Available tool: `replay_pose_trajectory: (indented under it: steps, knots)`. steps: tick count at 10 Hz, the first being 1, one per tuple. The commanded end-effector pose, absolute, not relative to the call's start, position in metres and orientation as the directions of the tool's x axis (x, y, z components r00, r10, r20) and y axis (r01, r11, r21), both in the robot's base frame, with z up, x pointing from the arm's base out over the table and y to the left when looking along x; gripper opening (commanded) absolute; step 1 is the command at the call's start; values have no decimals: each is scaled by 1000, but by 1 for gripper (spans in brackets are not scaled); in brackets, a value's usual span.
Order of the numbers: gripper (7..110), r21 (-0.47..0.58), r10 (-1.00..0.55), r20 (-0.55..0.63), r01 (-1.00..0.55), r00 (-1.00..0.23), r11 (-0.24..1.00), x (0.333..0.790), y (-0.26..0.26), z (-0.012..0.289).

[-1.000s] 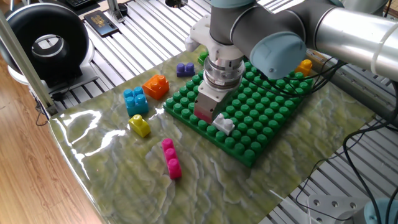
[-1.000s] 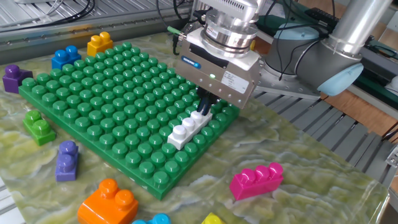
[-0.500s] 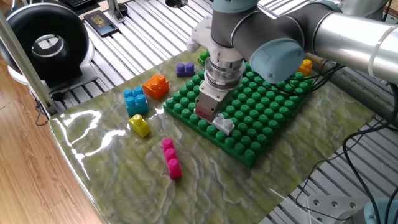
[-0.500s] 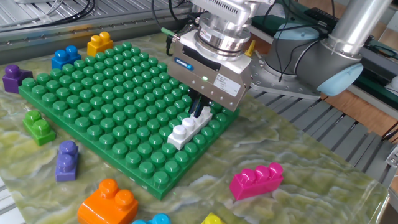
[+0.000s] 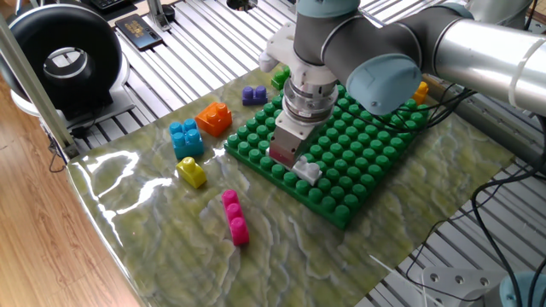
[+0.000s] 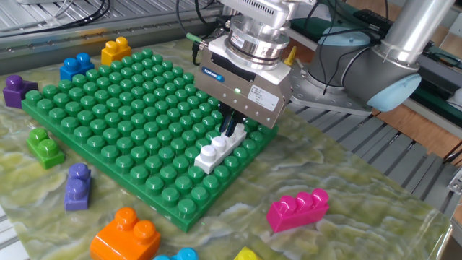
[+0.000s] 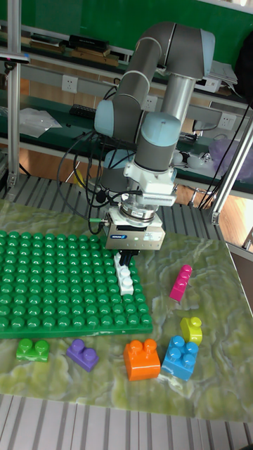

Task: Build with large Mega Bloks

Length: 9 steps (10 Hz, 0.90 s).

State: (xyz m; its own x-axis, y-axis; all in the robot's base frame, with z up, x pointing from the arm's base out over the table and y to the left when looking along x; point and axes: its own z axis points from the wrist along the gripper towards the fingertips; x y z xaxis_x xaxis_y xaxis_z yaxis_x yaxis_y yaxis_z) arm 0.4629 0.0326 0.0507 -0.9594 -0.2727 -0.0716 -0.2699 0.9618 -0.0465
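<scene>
A long white brick [image 6: 216,148] sits pressed onto the green baseplate [image 6: 108,108] near one corner; it also shows in the tall view as the white brick [image 7: 126,280]. My gripper [image 6: 231,130] hangs straight down over its far end, dark fingers on top of the brick short of the last stud, jaws slightly open. The gripper [image 5: 288,159] body hides most of that end, leaving much of the white brick [image 5: 307,170] in sight. Loose on the mat lie a pink brick [image 5: 235,217], a yellow brick [image 5: 192,172], a blue brick [image 5: 185,138], an orange brick [image 5: 214,118] and a purple brick [image 5: 253,95].
Beyond the plate lie a small green brick [image 6: 45,146], another blue brick [image 6: 74,65], a yellow-orange brick [image 6: 115,49] and a dark purple brick [image 6: 16,89]. The marbled mat ends at slatted metal table edges. Cables run behind the arm.
The gripper shifted slightly along the white brick and then held still. The white brick stayed put on the baseplate.
</scene>
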Motion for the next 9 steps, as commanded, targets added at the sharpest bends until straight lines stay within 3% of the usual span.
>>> replay_pose_trajectory:
  steps: [1,9]
  knots:
    - [7,-33,-268,-74,-266,-961,963,463,33,48]
    - [7,2,-259,-83,-260,-962,966,470,41,38]
